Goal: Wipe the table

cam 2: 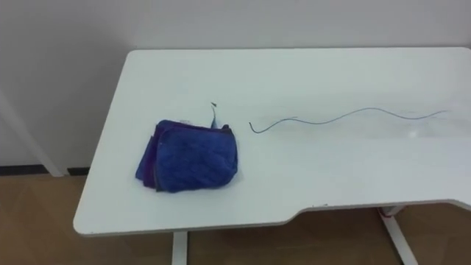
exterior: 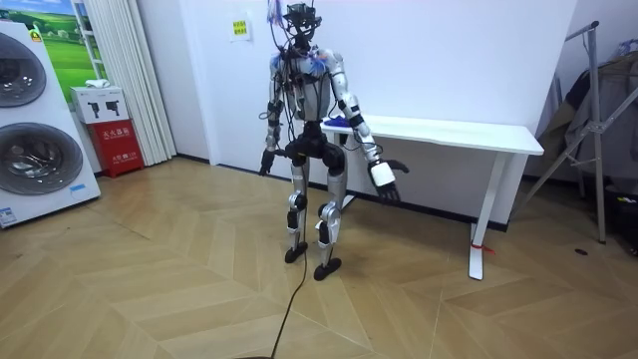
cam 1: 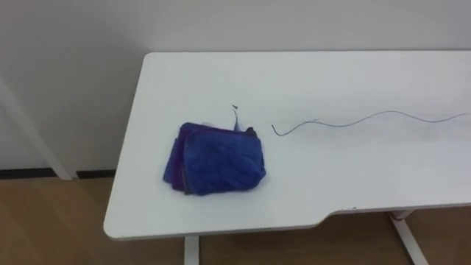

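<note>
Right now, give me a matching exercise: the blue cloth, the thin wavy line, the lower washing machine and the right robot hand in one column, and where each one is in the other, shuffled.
Column one:
1 blue cloth
2 wavy line
3 lower washing machine
4 right robot hand

Column two:
A on the floor at the room view's left edge
B lowered in front of the table, off its top
C folded near the table's left end
D drawn across the tabletop, to the cloth's right

Pairs: 1-C; 2-D; 3-A; 4-B
</note>
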Motion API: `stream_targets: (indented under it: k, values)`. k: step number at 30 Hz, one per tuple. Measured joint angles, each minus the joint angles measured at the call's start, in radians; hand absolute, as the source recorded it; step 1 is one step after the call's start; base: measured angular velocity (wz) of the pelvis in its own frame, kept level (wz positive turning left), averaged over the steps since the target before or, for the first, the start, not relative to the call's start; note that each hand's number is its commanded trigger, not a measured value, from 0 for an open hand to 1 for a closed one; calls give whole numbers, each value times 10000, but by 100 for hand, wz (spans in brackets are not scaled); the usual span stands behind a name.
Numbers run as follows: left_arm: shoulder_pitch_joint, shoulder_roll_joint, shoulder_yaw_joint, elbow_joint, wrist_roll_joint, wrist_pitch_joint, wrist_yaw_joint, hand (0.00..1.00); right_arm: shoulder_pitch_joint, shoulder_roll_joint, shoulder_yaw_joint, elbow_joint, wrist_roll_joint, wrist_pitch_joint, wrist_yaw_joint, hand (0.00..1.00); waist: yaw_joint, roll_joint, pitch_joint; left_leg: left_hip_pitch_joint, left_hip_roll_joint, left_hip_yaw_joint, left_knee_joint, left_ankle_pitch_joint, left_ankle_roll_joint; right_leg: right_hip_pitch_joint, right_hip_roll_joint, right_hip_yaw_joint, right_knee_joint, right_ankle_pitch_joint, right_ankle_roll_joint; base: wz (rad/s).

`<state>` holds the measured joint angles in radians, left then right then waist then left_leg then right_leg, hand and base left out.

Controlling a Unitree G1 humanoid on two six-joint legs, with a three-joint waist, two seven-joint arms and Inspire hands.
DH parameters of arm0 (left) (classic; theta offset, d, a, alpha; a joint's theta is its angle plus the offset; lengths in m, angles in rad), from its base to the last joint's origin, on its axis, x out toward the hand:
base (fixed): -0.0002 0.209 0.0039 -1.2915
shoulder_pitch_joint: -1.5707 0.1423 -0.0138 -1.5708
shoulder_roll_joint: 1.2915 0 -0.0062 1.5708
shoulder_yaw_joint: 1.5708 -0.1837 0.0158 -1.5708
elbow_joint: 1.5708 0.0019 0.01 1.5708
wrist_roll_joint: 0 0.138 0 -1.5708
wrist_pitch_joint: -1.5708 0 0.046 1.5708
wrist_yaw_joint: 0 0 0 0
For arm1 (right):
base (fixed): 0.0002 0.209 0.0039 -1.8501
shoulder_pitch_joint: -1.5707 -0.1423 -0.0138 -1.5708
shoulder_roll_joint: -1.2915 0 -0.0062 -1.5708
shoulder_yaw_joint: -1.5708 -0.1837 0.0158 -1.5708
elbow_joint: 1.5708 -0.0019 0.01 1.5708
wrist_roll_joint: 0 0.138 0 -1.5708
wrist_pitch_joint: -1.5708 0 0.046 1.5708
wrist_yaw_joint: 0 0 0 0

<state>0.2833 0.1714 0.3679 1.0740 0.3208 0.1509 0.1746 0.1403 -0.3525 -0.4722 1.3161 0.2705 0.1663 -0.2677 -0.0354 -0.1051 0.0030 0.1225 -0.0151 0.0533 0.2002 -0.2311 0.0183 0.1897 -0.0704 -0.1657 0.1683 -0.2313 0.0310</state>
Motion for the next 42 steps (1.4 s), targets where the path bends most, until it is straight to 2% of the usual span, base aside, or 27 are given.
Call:
stream_targets:
  k: [3, 7, 10, 13, 15, 17, 18, 20, 22, 24, 26, 28, 31, 36, 40, 42]
  values:
    - [-91, 89, 29, -193, 56, -50, 127, 0, -497, -390, -240, -491, -84, -31, -791, 0, 63, -92, -4, -131, 13, 21, 67, -5, 2, -157, 23, 48, 38, 23, 11, -1]
    - [-163, 195, 11, -384, 62, -181, 125, 0, -1157, -840, -189, -1491, -688, -201, -1547, 0, 142, -56, -25, -424, 23, 11, 144, -3, 4, -396, 37, 24, 51, 90, 7, 0]
    - [-26, 239, -178, -625, 53, -223, 127, 0, -1543, -883, -116, -2611, -1881, -324, -1931, 0, 172, -43, -40, -384, 22, 22, 126, 0, 5, -398, 38, 2, 40, 91, 10, 1]
    - [83, 256, -598, -804, 52, -214, 99, 0, -1709, -869, 472, -4454, -3059, -332, -2269, 0, 198, 25, -47, -352, 21, 89, 128, 3, 5, -408, 40, 69, 34, 91, 9, -6]
    - [170, 260, -785, -962, 53, -244, 90, 0, -1725, -864, 970, -6099, -4521, -411, -2488, 0, 221, 54, -40, -359, 26, 91, 126, 6, 3, -406, 33, 8, 35, 91, 9, 0]
    - [108, 262, -806, -1026, 55, -303, 39, 0, -1737, -862, 1266, -7254, -5449, -474, -2543, 0, 374, 85, -20, -313, 32, 112, 122, 8, 3, -378, 33, -1, 23, 91, 10, -2]
    - [105, 274, -922, -1047, 54, -369, 34, 0, -1730, -801, 1417, -8027, -6065, -599, -2551, 0, 427, 129, 31, -243, 33, 120, 112, 7, 3, -306, 32, -2, 25, 91, 10, 0]
    - [124, 237, -1023, -1051, 50, -468, -2, 0, -1710, -700, 1605, -9010, -6855, -799, -2556, 0, 472, 151, 40, -255, 28, 117, 107, 7, 3, -316, 23, -20, 27, 91, 10, 0]
    - [141, 235, -1045, -1092, 51, -475, -92, 0, -1685, -700, 1875, -9864, -7299, -847, -2555, 0, 671, 142, 53, -275, 31, 119, 107, 7, 3, -344, 21, -23, 27, 92, 11, 0]
    - [108, 237, -1179, -1132, 55, -472, -89, 0, -1695, -699, 2365, -10684, -8024, -836, -2554, 0, 911, 145, 18, -233, 34, 108, 57, 6, 3, -317, 25, -36, 35, 92, 12, 0]
    - [103, 192, -1293, -1123, 57, -471, -90, 0, -1698, -699, 2876, -11228, -8733, -846, -2539, 0, 1001, 148, 19, -244, 29, 82, 66, 6, 3, -318, 24, -65, 42, 92, 12, 4]
    - [77, 180, -1499, -1120, 56, -472, -90, 0, -1715, -695, 3253, -11440, -9290, -1015, -2532, 0, 1100, 157, 24, -304, 18, -25, 131, 7, 3, -308, 12, -168, 48, 93, 12, 14]
    - [-6, 151, -1799, -1142, 86, -474, -91, 0, -1742, -634, 3742, -11980, -10024, -1013, -2203, 0, 1277, 190, 15, -431, 17, -114, 142, 7, 3, -345, 5, -293, 43, 92, 13, 10]
    - [-21, 82, -1990, -1332, 92, -474, -106, 0, -1749, -500, 4874, -12998, -10698, -1093, -1467, 0, 1598, 418, -32, -269, 22, -187, 89, 12, -3, -232, 17, -322, 24, 92, 13, 0]
    - [-85, 84, -2310, -1337, 114, -607, -105, 0, -1756, -316, 5664, -13013, -10701, -1115, -972, 0, 1844, 305, 7, -137, 24, -265, -42, 35, -16, -143, 34, -324, 17, 92, 13, 3]
    - [-182, 89, -2381, -1382, 220, -663, -109, 0, -1769, -310, 6127, -13047, -11062, -1118, -663, 0, 1903, 125, 42, -255, 21, -296, -33, 36, -17, -158, 33, -351, 8, 92, 13, 7]
